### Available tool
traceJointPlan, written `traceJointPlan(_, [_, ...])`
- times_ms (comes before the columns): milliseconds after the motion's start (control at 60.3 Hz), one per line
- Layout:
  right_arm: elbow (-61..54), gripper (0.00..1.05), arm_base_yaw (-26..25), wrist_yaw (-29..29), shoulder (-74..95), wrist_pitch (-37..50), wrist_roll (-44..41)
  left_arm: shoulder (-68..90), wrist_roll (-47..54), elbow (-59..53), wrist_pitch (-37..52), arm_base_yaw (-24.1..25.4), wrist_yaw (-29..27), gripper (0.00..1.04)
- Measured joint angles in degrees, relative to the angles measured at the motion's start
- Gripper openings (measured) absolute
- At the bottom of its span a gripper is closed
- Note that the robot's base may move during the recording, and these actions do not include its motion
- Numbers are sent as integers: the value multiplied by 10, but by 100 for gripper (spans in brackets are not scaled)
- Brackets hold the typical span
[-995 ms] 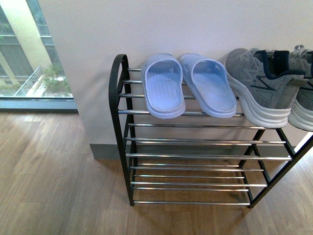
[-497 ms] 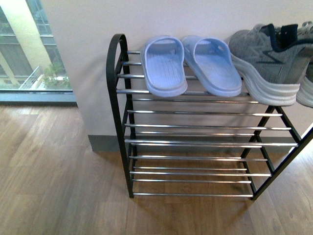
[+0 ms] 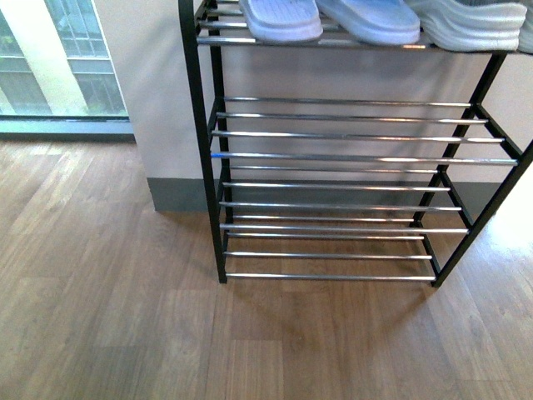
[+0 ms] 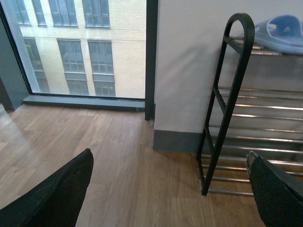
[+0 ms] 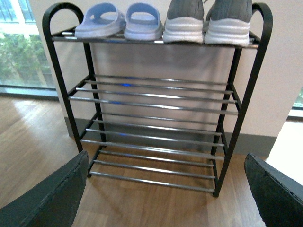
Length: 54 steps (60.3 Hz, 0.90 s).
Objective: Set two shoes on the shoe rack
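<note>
Up on the top tier of the rack [image 5: 156,94] we see two blue slides [image 5: 118,21] side by side, and next to them two grey sneakers [image 5: 208,21], all four resting on the chrome bars. Our left gripper [image 4: 165,189] and right gripper [image 5: 163,189] are both spread wide with nothing between their fingers, hanging above the wood floor [image 3: 100,317].

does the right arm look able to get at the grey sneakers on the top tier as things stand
Probably yes. In the right wrist view the grey sneakers sit at the front edge of the shoe rack's top tier with nothing before them, and the right gripper is open and empty, facing the rack.
</note>
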Motion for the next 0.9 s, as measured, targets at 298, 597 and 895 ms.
traceJointPlan(298, [0, 95, 0, 0, 0, 0, 0, 0, 0, 0, 0, 0, 0, 95])
traceJointPlan(597, [0, 95, 0, 0, 0, 0, 0, 0, 0, 0, 0, 0, 0, 95])
traceJointPlan(895, [0, 95, 0, 0, 0, 0, 0, 0, 0, 0, 0, 0, 0, 95])
